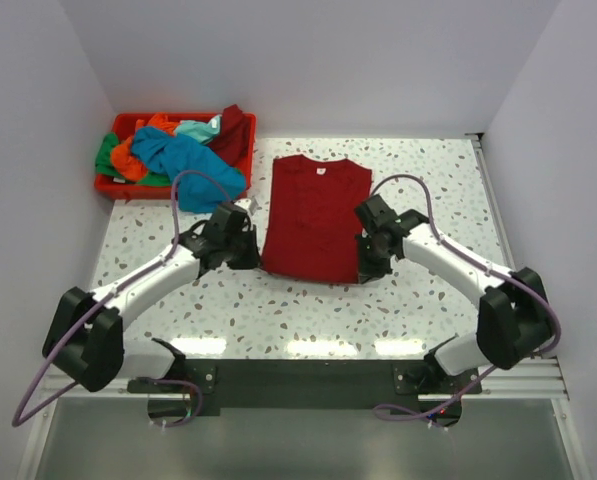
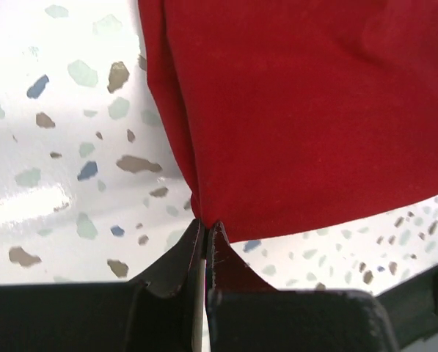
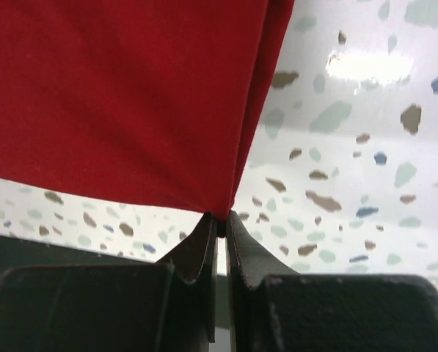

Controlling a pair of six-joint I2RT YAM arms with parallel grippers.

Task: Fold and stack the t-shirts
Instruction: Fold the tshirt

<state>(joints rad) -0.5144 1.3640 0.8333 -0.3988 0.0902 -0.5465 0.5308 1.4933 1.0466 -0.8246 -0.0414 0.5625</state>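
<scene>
White walls close in the speckled worktop on three sides. Nearest me, two arms are bolted at its front edge and reach in toward the middle, the left arm from the left and the right arm from the right. Each ends at a near corner of the red shirt.

The left jaws are pinched tight on the shirt's near left corner. From the left wrist camera the fabric fans up and away from the closed tips, and a doubled edge runs along its left side. The right jaws are clamped the same way on the near right corner, with layered cloth showing down that edge too. The near hem stretches between the two grips.

Beyond them the red shirt lies in the middle of the worktop as a long narrow panel, sides turned in, collar at the far end.

Farther back, in the far left corner, a red bin holds a heap of shirts. A teal shirt spills over its near rim, an orange shirt and a green shirt sit to the left, and a dark red one is at the right end.
</scene>
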